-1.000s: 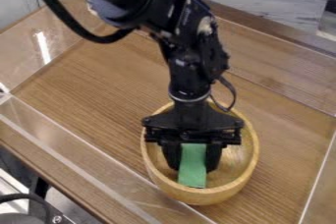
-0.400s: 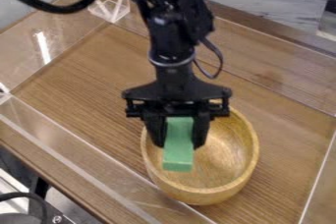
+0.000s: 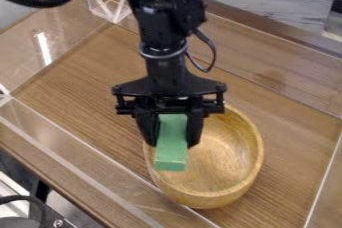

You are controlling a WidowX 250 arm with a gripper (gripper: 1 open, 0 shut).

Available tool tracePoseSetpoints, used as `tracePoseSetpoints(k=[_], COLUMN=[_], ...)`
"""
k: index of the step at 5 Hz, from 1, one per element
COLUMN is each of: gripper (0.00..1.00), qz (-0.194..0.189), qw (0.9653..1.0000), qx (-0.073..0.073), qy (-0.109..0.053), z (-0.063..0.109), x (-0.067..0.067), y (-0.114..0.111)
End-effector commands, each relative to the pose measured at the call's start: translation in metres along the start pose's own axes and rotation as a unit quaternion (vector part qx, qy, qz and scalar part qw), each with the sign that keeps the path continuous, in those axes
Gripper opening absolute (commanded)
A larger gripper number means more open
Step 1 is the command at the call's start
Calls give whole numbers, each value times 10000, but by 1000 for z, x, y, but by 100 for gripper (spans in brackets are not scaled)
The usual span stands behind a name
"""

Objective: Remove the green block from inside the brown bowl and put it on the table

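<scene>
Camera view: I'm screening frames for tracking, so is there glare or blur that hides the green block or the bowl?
Camera view: soft and low-resolution overall; bright glare streaks on the clear acrylic walls; the green block, held in the pincer, and the brown bowl stay readable; the bowl's inside looks unevenly lit.

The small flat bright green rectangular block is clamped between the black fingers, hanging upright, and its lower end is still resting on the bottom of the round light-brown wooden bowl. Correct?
Not quite. The green block is clamped in the fingers and hangs upright, but its lower end is clear of the bowl's bottom, level with the near rim of the wooden bowl. The camera view shows this.
</scene>
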State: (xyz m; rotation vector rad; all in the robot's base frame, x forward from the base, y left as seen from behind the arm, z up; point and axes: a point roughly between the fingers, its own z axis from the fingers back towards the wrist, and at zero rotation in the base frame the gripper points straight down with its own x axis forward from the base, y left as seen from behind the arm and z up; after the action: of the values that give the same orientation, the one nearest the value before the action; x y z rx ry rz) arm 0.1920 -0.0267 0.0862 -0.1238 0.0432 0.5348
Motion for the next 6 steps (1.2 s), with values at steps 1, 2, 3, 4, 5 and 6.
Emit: tracePoseSetpoints(k=[1,2,3,4,5,6], gripper=[0,0,0,0,0,0], qz=[118,228,149,-108,-650,-1133], qw=[9995,9993,9994,9992,9969,9927], qx=[-161,-188,-217,-302,-372,-365], qy=[-231,-246,-242,-258,-241,-214], z=[11,10,18,31,46,55], x=[9,10,13,16,12,8], y=[0,5,-8,-21,-28,-33])
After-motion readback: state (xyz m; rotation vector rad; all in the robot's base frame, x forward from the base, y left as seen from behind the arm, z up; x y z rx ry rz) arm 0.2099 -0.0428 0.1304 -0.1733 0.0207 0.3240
